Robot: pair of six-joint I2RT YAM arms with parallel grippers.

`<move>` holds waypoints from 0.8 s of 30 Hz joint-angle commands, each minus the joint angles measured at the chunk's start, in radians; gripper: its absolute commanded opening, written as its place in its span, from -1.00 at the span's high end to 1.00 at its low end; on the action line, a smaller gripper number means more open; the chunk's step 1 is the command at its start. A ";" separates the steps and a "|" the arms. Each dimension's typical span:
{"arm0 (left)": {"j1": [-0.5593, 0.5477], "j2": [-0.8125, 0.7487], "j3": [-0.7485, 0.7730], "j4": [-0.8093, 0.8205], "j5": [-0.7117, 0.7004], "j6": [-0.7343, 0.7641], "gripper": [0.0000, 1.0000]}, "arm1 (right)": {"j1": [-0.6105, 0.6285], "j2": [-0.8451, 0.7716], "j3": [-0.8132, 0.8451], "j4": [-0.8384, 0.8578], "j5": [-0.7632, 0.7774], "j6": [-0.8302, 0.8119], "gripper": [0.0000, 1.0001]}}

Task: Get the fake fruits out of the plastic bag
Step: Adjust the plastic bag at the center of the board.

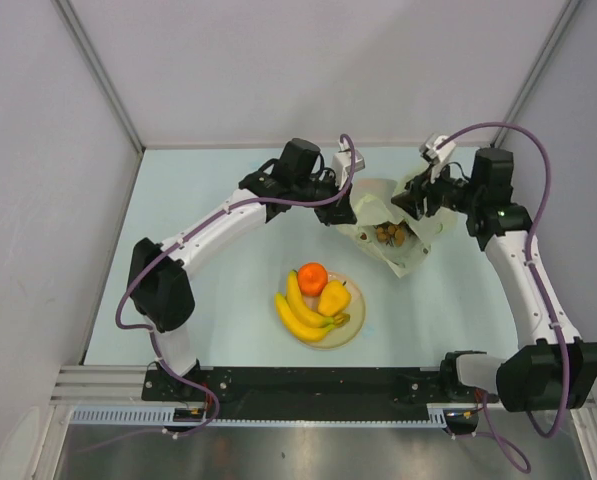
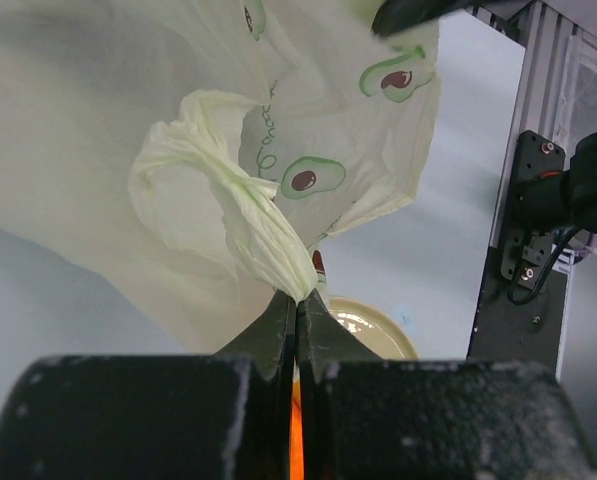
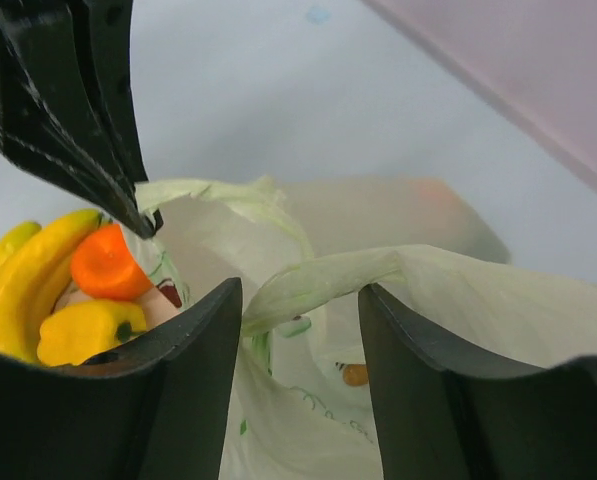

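Observation:
The pale yellow-green plastic bag lies at the back of the table with brown stemmed fruit bits showing in its mouth. My left gripper is shut on a twisted bag handle, seen in the left wrist view. My right gripper is open, and the other bag handle passes between its fingers. A small orange-brown piece sits inside the bag. Bananas, an orange and a yellow lumpy fruit lie on the plate.
The round cream plate sits in front of the bag, near the table's middle; its rim also shows in the left wrist view. Grey walls enclose the table on three sides. The arm mounting rail runs along the near edge.

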 commanded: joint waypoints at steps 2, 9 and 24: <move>0.003 -0.063 -0.007 0.044 -0.010 -0.024 0.99 | 0.080 -0.035 0.022 -0.043 0.116 -0.221 -0.24; 0.003 -0.096 -0.012 0.024 -0.127 -0.021 0.99 | 0.039 -0.166 0.022 0.103 0.557 -0.264 -0.54; 0.002 -0.103 0.120 0.042 -0.210 -0.076 1.00 | -0.231 -0.304 0.099 0.159 0.316 -0.076 -0.98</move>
